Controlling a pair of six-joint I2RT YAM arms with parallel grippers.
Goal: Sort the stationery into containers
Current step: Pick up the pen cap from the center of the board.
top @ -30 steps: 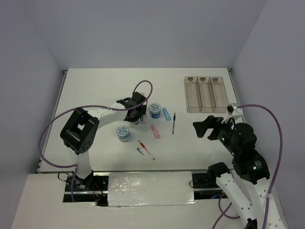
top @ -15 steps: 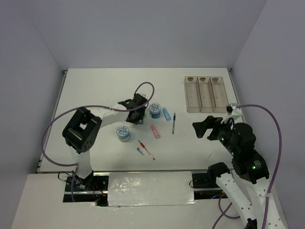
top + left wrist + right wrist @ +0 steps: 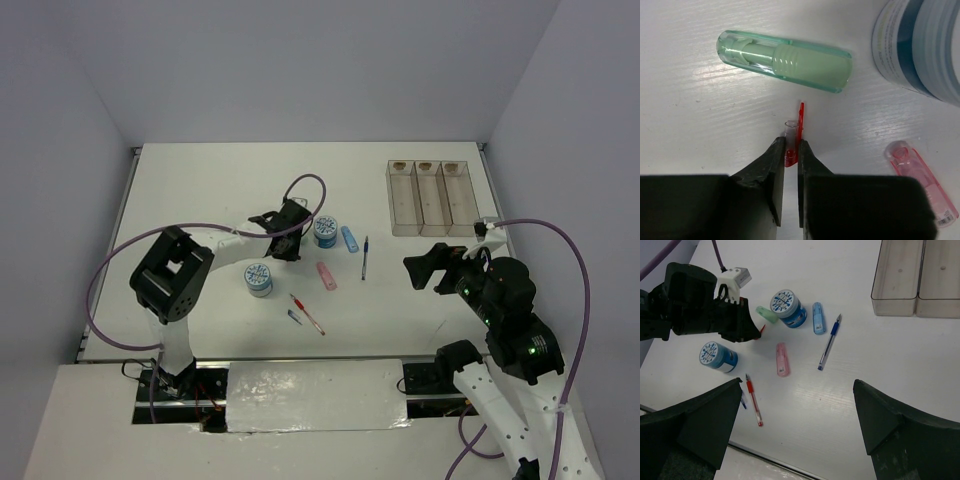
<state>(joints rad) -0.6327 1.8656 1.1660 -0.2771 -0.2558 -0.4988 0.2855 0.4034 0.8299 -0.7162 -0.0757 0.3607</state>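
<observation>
Pinching, left gripper (image 3: 791, 150): jaws drawn nearly together and clamped on a small red piece (image 3: 794, 142), which is thin with a clear tip. One finger presses on each side of it. The piece lies on the table (image 3: 200, 190).
left gripper, position: low over the middle of the table, between the two tape rolls.
right gripper (image 3: 797, 385): jaws wide apart. It is raised above the right side of the table, on the near side of the tray.
green clip (image 3: 785, 61): flat on the table just beyond the small red piece, not touching it.
far tape roll (image 3: 325, 231): upright, just right of the left gripper and close by the green clip.
near tape roll (image 3: 258, 279): upright, closer to the arm bases, left of the pink clip.
pink clip (image 3: 326, 275): flat on the table, apart from both rolls.
blue clip (image 3: 349, 238): just right of the far tape roll.
blue pen (image 3: 365, 257): right of the blue clip, lying roughly front to back.
red pen (image 3: 308, 314): toward the near edge, at an angle, with a small blue item (image 3: 294, 317) just beside it.
tray (image 3: 416, 205): clear, three compartments side by side at the far right of the table, with a tan mark at the far end of each. It is well apart from the pens, clips and rolls.
</observation>
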